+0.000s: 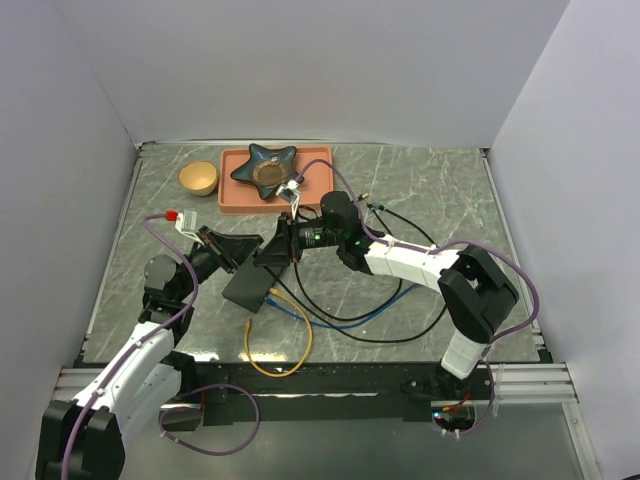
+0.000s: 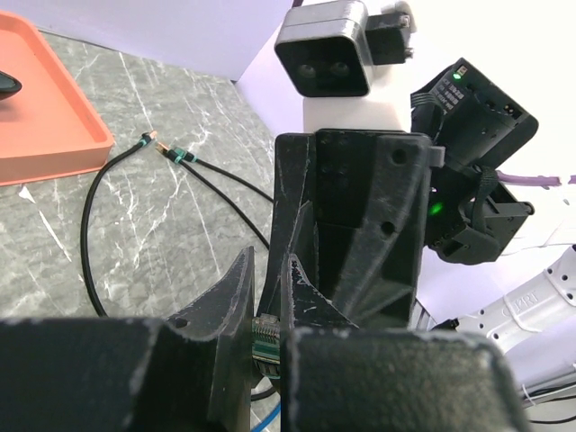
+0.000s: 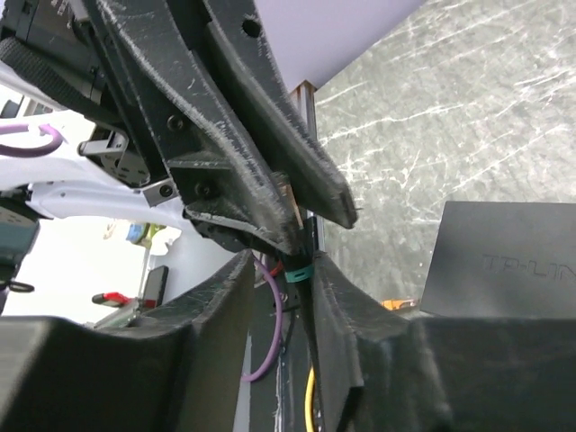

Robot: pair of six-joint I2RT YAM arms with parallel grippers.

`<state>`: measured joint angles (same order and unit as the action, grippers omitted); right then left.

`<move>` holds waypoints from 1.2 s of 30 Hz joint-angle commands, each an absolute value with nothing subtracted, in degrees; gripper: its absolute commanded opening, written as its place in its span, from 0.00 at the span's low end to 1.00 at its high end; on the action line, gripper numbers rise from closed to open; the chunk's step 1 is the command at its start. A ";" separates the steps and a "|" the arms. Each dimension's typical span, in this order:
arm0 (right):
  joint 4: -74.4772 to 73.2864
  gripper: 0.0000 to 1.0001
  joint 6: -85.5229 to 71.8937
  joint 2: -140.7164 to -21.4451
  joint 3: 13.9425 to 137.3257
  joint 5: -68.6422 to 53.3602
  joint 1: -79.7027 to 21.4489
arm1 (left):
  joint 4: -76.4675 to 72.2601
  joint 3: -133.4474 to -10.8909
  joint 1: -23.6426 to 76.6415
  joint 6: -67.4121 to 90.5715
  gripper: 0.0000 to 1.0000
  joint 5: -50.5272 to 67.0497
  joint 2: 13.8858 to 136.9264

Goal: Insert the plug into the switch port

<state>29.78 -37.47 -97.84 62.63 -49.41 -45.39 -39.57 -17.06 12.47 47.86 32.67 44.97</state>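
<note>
The plug (image 2: 265, 340), clear with a green band, is clamped between the fingers of my left gripper (image 2: 270, 263). In the top view, my left gripper (image 1: 244, 252) and right gripper (image 1: 273, 249) meet tip to tip just above the far end of the switch port (image 1: 247, 286), a flat black box. In the right wrist view, my right gripper (image 3: 281, 263) stands open. The plug's black cable, with its green band (image 3: 300, 271), lies against its right finger. The switch port's top (image 3: 504, 261) lies to the right. Its sockets are hidden.
An orange-pink tray (image 1: 240, 196) with a dark star-shaped dish (image 1: 268, 168) sits at the back, with a wooden bowl (image 1: 198, 178) to its left. A yellow cable (image 1: 285, 345), a blue one and black cables (image 1: 370, 305) loop in front of the box. The tray's corner (image 2: 54, 126) shows in the left wrist view.
</note>
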 commanded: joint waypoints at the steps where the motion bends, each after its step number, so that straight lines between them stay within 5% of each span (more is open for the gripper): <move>1: 35.94 0.35 -39.64 -98.35 64.34 -48.52 -45.35 | -39.90 -18.11 12.57 47.64 0.01 32.17 43.77; 10: 37.18 0.01 -40.61 -98.00 63.37 -46.85 -45.35 | -40.95 -17.58 12.57 48.07 0.01 32.52 44.21; 14: 34.38 0.00 -39.29 -97.04 63.19 -45.09 -45.35 | -41.49 -17.31 12.57 48.25 0.02 32.08 45.00; 17: 28.23 0.00 -35.25 -95.28 63.90 -42.63 -45.35 | -40.00 -17.40 12.57 47.90 0.22 31.29 44.83; 18: 26.47 0.00 -32.81 -94.93 63.90 -40.97 -45.35 | -39.21 -17.40 12.57 47.73 0.38 30.24 44.39; 21: 18.48 0.00 -26.84 -92.73 64.34 -37.63 -45.35 | -34.38 -18.63 12.66 46.32 0.62 27.61 43.16; 24: 10.33 0.00 -20.86 -90.88 64.69 -32.01 -45.35 | -30.07 -19.60 12.57 45.44 0.75 25.41 41.93; 36: -12.03 0.00 -1.25 -86.49 64.07 1.90 -49.21 | -16.88 -23.81 12.57 40.78 0.84 14.69 43.23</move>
<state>-4.69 -10.24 -89.80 62.98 -14.24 -46.83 -21.06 -20.34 12.51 43.75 19.53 42.24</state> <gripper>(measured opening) 0.096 0.831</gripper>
